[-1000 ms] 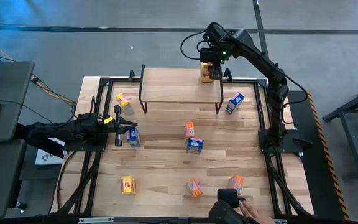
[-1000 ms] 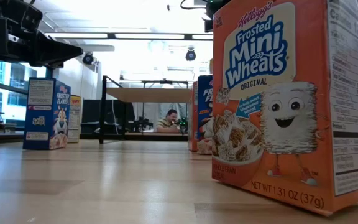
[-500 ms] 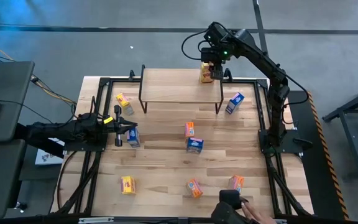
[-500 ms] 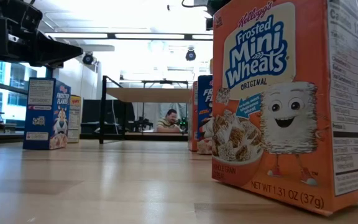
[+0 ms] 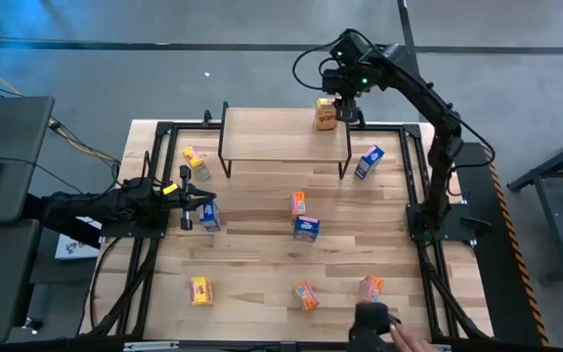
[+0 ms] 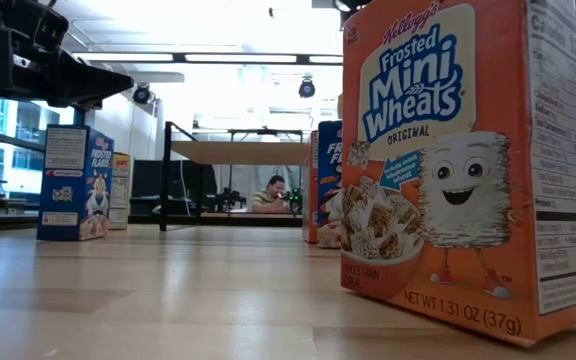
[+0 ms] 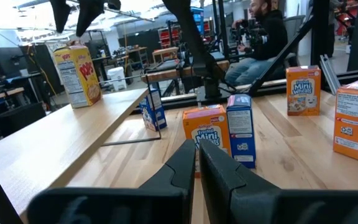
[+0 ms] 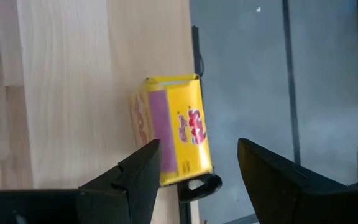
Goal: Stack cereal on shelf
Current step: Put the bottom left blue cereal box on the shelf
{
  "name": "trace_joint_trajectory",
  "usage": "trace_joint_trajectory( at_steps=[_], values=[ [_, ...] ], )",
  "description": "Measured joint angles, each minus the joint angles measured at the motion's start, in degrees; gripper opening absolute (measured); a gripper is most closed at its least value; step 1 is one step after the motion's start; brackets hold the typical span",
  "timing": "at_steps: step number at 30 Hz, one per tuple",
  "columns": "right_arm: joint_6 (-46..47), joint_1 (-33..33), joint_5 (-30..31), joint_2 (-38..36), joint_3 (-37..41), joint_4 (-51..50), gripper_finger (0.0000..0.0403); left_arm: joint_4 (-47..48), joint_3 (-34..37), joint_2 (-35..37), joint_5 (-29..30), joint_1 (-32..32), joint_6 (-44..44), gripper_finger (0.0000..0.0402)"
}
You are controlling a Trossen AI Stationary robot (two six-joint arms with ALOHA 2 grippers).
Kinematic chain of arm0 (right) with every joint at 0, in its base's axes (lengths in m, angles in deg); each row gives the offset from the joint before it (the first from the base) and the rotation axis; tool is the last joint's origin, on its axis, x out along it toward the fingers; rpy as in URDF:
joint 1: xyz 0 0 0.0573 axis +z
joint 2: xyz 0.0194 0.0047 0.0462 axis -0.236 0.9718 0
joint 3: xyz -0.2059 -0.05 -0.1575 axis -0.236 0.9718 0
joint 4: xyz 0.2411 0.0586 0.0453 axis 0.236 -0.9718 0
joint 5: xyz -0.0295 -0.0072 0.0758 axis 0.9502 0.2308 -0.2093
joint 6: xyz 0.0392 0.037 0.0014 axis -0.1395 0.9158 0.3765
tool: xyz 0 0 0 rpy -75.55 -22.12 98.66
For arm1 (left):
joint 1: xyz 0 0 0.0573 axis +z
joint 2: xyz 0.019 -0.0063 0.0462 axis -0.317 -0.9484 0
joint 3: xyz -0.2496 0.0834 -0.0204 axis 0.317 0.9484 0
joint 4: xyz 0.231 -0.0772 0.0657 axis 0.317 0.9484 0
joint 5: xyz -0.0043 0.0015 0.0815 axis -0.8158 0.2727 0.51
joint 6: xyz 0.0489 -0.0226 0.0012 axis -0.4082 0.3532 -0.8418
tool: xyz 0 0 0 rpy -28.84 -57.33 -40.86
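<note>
We see one yellow cereal box [image 5: 326, 114] standing on the shelf [image 5: 272, 135] at its right end, in the upper middle of the high view. Our right gripper [image 5: 348, 91] hovers just above and to the right of it, fingers [image 8: 143, 177] parted and holding nothing; in the right wrist view the box shows free between them. We judge that the box has been set at the plank's far corner to leave the rest of the shelf free for the others.

Our left gripper [image 5: 201, 200] waits at the left of the tabletop [image 5: 252, 254], fingers [image 7: 185, 168] pressed together and empty, just beside a blue cereal box [image 5: 209, 219].

The other cereal boxes lie scattered on the tabletop: a yellow one [image 5: 194, 159] at upper left, a blue one [image 5: 368, 161] right of the shelf, an orange [image 5: 299, 203] and a blue [image 5: 306, 228] in the middle, and a yellow [image 5: 201, 290] and two orange [image 5: 306, 295] [image 5: 370, 287] along the bottom.

The boxes are small, printed cardboard, flat-faced and sharp-cornered, so we expect a firm grip. The shelf is a light wood plank on thin dark metal legs; the tabletop is wood too.
</note>
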Motion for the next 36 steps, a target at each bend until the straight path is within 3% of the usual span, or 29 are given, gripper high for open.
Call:
trace_joint_trajectory(
  at_steps=[8,14,18,24,27,32,36],
  values=[
    [5.66,2.99,1.03,-4.43,0.00,-0.39,0.0204,0.00,0.00,0.00,0.00,0.01,-0.01,0.0015],
    [21.59,7.08,1.82,-8.11,-0.02,-6.75,0.0204,0.00,0.00,-0.02,0.00,0.01,0.00,0.0015],
    [32.39,10.17,-1.18,-10.60,0.33,-7.08,0.0204,0.00,0.00,-0.01,0.00,-0.01,0.02,0.0015],
    [37.80,17.87,-2.68,-13.85,0.46,-7.24,0.0204,0.02,0.00,-0.02,0.00,-0.01,0.00,0.0015],
    [40.45,22.96,1.57,-15.20,0.46,-7.25,0.0204,0.02,0.00,-0.02,0.00,0.01,0.02,0.0015],
    [45.58,32.04,14.01,-15.42,0.53,-7.22,0.0204,0.00,0.00,0.00,0.00,-0.02,0.01,0.0015],
    [48.95,38.11,21.00,-16.31,5.30,-7.14,0.0204,0.00,0.00,0.00,0.00,-0.02,0.02,0.0015]
  ],
)
